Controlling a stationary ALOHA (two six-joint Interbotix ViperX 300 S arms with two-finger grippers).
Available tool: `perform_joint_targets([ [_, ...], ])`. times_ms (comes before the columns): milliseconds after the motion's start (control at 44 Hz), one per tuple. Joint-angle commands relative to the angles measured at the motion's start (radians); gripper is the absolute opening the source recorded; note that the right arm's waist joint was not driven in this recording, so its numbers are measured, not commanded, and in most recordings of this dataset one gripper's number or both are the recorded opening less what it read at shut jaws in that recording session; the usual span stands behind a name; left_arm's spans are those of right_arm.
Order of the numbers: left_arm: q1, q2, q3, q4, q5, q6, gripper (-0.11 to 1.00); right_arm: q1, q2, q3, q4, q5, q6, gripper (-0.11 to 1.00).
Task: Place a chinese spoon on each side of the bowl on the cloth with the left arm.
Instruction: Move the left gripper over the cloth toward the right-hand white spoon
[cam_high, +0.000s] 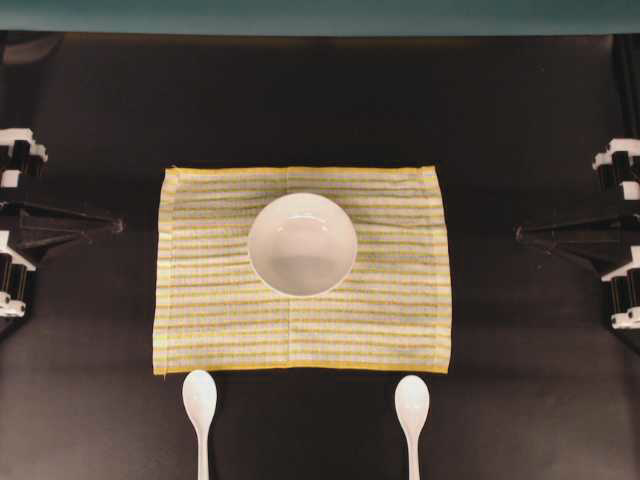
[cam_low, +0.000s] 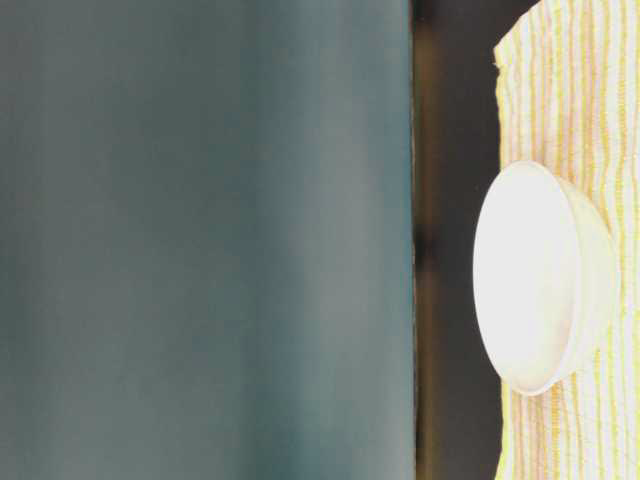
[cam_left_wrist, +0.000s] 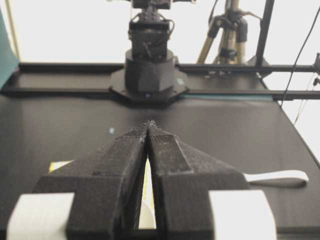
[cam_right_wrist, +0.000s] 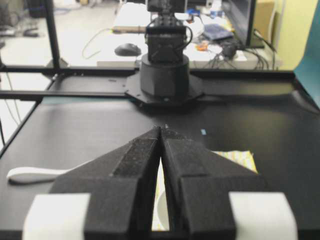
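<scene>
The white bowl (cam_high: 302, 244) (cam_low: 540, 280) sits on the yellow striped cloth (cam_high: 220, 320) (cam_low: 580, 90), a little behind its middle. Two white chinese spoons lie on the black table just in front of the cloth, one below its left corner (cam_high: 200, 400) and one below its right corner (cam_high: 412, 405), scoops toward the cloth. My left gripper (cam_high: 118, 226) (cam_left_wrist: 149, 123) rests at the left edge, shut and empty, pointing at the cloth. A spoon handle (cam_left_wrist: 277, 176) lies off to its right. My right gripper (cam_high: 520, 233) (cam_right_wrist: 161, 129) is shut and empty at the right edge.
The black tabletop (cam_high: 320, 110) surrounds the cloth with bare room on every side. A teal backdrop (cam_high: 320, 15) runs along the far edge. Each arm's base (cam_left_wrist: 149, 70) (cam_right_wrist: 165, 75) stands opposite the other across the table.
</scene>
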Motion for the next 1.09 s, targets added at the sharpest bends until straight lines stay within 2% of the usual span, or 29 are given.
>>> perform_joint_targets([
  [0,-0.052,0.077,-0.025,0.035,0.003,-0.087,0.05,0.000,0.009,-0.005,0.002,-0.006,-0.005,0.03],
  [68,-0.067,0.132,-0.044,0.037,0.002,-0.164,0.02,0.000,0.000,0.006,0.003,0.005,-0.003,0.06],
  [136,-0.080,0.192,-0.067,0.037,0.002,-0.242,0.00,0.000,-0.009,0.012,0.003,0.021,0.002,0.00],
  [182,-0.086,0.245,-0.087,0.037,0.003,-0.296,0.00,0.000,-0.012,0.020,0.005,0.034,0.005,-0.01],
  [295,-0.091,0.356,-0.133,0.038,0.002,-0.374,0.00,0.000,-0.014,0.037,0.006,0.063,0.020,-0.01],
  [591,-0.100,0.632,-0.322,0.038,0.005,-0.449,0.00,0.000,-0.011,0.080,0.005,0.153,0.026,-0.01],
  [795,-0.100,0.833,-0.465,0.038,0.011,-0.552,0.00,0.000,-0.008,0.130,0.012,0.156,0.028,-0.01],
  [1068,-0.101,1.002,-0.609,0.038,0.011,-0.571,0.05,0.000,-0.012,0.166,0.012,0.140,0.015,-0.01],
])
